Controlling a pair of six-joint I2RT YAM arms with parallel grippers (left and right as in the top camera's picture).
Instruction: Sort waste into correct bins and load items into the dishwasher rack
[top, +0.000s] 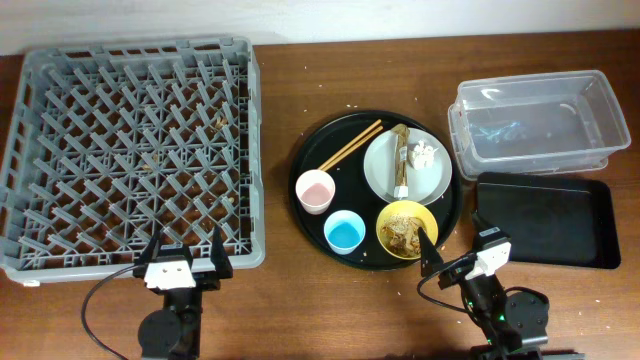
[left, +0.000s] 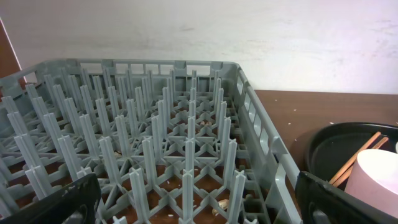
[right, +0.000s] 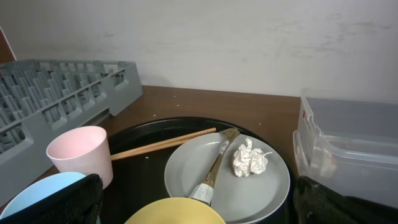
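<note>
The tissue (right: 250, 157) on the white plate (right: 273, 186) is light and soft. It will crush to nothing, so I would pinch its crumpled top. Beside it lies a thin brown stick (right: 214, 165), flat on the plate and likely to skid, best taken across its middle. The scraps (top: 405, 232) in the yellow bowl (top: 384, 220) look loose and crumbly; tipping the bowl by its rim seems easier than picking at them. The pink cup (right: 79, 152) and blue cup (top: 345, 232) look light and smooth and want a grip over the lip. The chopsticks (right: 163, 143) are thin and apt to roll.

All of these sit on the round tray (top: 310, 150), between the rack (top: 130, 48) and the clear tub (top: 600, 85). The flat black tray (top: 545, 215) lies on the tub's near side.

My left pincer (top: 187, 240) is held raised at the rack's near rim, spread wide and holding nothing. My right pincer (top: 456, 252) sits well above the bench (top: 300, 320) just beside the bowl, likewise wide and empty.
</note>
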